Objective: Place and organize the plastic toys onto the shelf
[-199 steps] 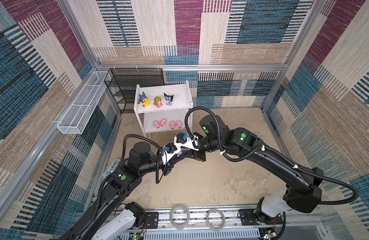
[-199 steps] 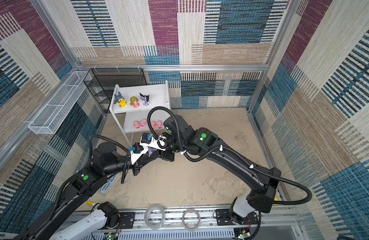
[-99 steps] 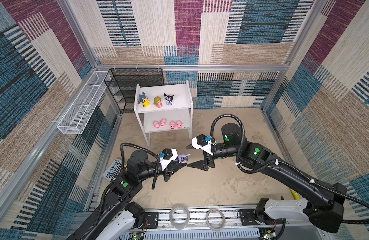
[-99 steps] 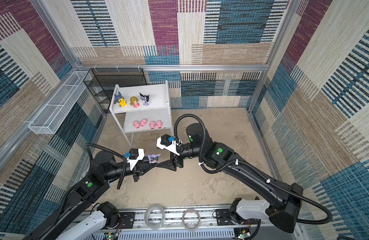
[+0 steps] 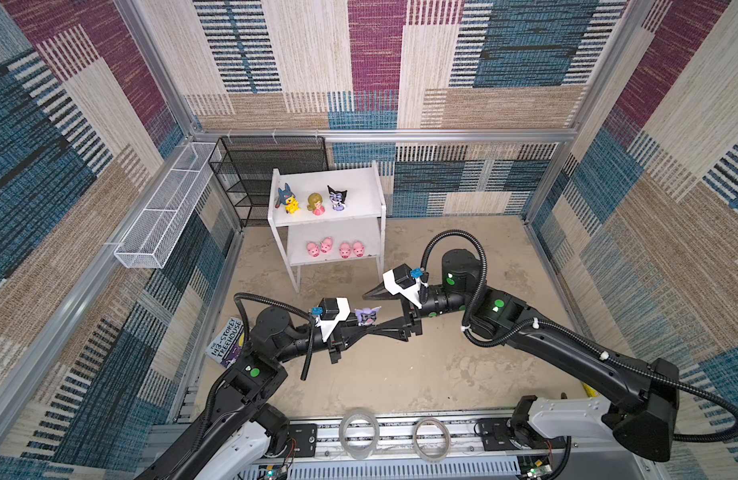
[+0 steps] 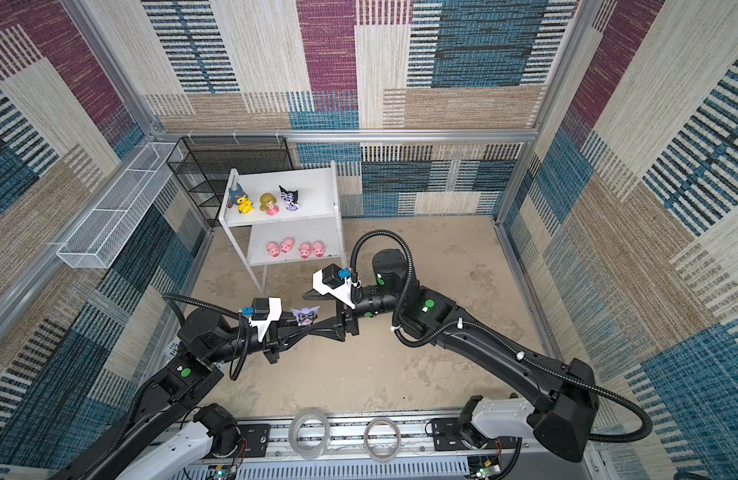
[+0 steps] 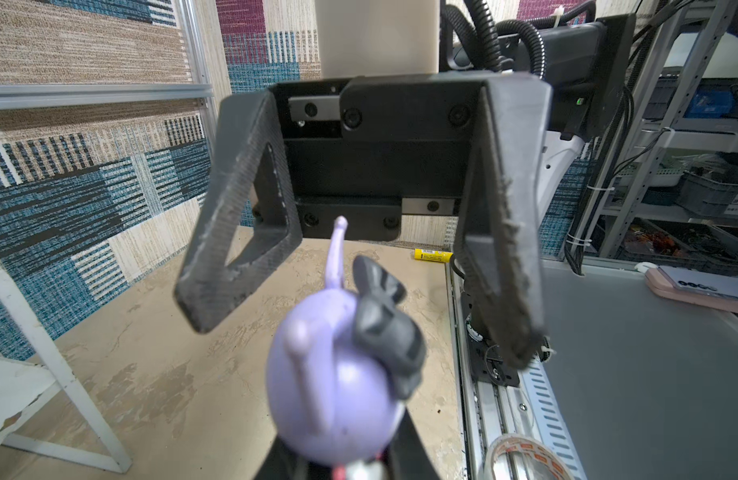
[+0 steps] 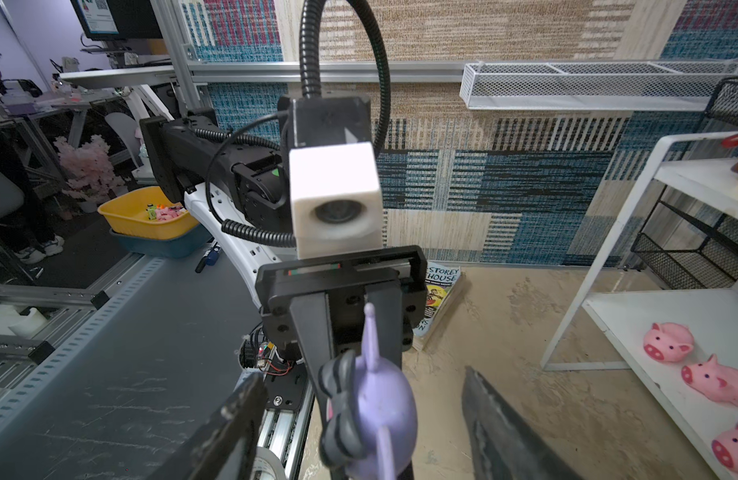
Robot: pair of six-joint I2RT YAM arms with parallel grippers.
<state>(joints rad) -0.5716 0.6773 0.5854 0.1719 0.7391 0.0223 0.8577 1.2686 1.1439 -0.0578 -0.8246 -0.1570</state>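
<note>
The left claw (image 5: 364, 326) is clenched on the lower end of the purple bow-topped figure (image 5: 367, 316), held in mid-air. The right claw (image 7: 361, 328) faces it head-on, jaws spread to either side of the figure and apart from it. Beyond both claws stands the white shelf (image 5: 359, 183), with four pink pigs (image 5: 334, 249) on its lower board and three figures on top. This looks like a hand-off of the last toy; next, one claw must hold it alone and carry it beside the black-and-purple figure (image 5: 337, 197).
</note>
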